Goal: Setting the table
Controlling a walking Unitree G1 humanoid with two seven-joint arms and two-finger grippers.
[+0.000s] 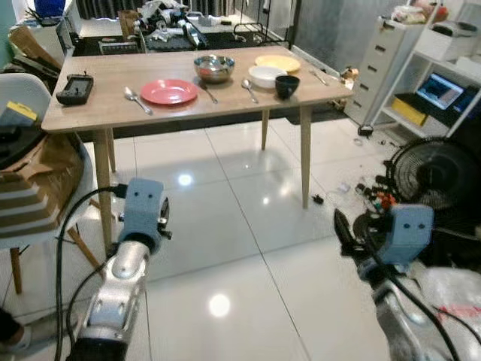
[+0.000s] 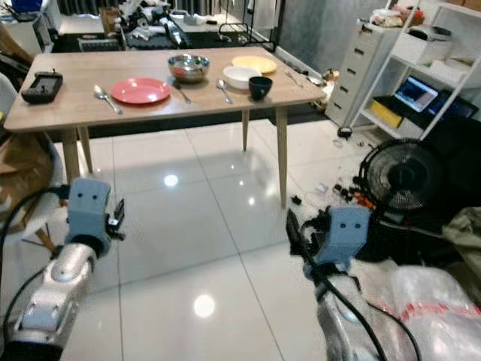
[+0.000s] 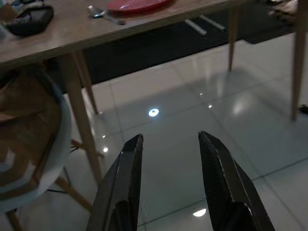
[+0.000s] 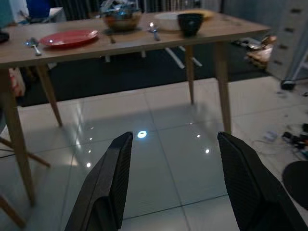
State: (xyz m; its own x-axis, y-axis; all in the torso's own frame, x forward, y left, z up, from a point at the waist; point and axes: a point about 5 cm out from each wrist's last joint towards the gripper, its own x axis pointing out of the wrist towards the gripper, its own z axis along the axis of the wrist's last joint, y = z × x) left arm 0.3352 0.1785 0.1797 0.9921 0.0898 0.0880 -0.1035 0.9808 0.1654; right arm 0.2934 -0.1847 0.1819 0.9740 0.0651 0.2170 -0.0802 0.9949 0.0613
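A wooden table (image 1: 105, 109) stands ahead of me across the tiled floor. On it lie a red plate (image 1: 168, 91) with a spoon (image 1: 137, 99) to its left, a steel bowl (image 1: 214, 68), a white bowl (image 1: 266, 76), a yellow plate (image 1: 277, 62), a dark cup (image 1: 287, 86) and a second spoon (image 1: 249, 89). Both arms are held low over the floor, well short of the table. My left gripper (image 3: 171, 139) is open and holds nothing. My right gripper (image 4: 175, 137) is open wider, also with nothing in it.
A black device (image 1: 75, 88) lies at the table's left end. A white chair with a brown paper bag (image 1: 34, 188) stands at my left. On the right are a black fan (image 1: 432, 177), floor clutter (image 1: 368, 197), white drawers (image 1: 379, 68) and a plastic bag (image 1: 451, 297).
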